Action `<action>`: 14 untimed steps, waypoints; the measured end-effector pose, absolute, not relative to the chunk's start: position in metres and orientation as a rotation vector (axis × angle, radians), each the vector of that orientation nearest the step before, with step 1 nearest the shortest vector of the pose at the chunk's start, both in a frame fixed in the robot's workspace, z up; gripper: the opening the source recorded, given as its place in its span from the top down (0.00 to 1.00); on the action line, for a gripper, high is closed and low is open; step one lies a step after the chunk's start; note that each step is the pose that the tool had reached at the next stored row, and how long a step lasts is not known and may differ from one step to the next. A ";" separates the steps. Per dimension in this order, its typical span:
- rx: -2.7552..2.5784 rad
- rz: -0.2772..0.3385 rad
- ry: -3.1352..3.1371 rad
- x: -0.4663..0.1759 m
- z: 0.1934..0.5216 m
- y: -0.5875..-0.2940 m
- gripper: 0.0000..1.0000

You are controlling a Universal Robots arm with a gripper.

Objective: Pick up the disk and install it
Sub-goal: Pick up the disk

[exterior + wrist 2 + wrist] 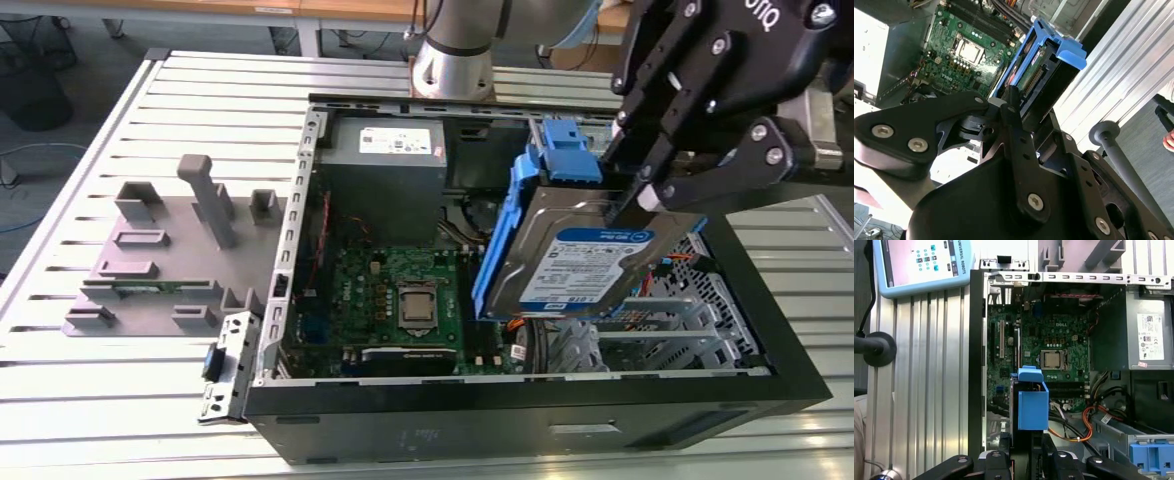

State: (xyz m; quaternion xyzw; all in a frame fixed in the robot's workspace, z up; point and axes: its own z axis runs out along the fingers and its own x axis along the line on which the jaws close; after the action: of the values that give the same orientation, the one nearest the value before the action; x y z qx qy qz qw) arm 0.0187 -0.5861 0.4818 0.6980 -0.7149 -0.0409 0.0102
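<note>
The disk (574,255), silver-grey with a white-and-blue label and blue side rails, hangs tilted on edge over the open computer case (534,420). It is above the metal drive cage (654,330) on the exterior view's right. My black gripper (650,200) is shut on the disk's upper end. In both wrist views the disk's blue rail (1054,55) (1032,407) sticks out from between the fingers (1013,117), with the green motherboard (1054,350) beyond it.
A grey power-supply box (387,145) sits in the case's far corner. A grey plastic stand (174,250) with upright posts stands on the slatted table at the exterior view's left. A tablet (924,262) lies beside the case. Orange cables (1074,432) run near the cage.
</note>
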 end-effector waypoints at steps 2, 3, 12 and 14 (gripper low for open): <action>2.178 -0.129 -2.231 0.025 0.482 -0.586 0.65; 2.178 -0.130 -2.230 0.028 0.482 -0.586 0.65; 2.176 -0.133 -2.229 0.056 0.481 -0.586 0.65; 2.175 -0.134 -2.228 0.062 0.481 -0.586 0.65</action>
State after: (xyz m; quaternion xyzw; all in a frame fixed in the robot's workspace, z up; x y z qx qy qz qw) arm 0.0623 -0.5863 0.4807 0.6979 -0.7148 -0.0429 0.0123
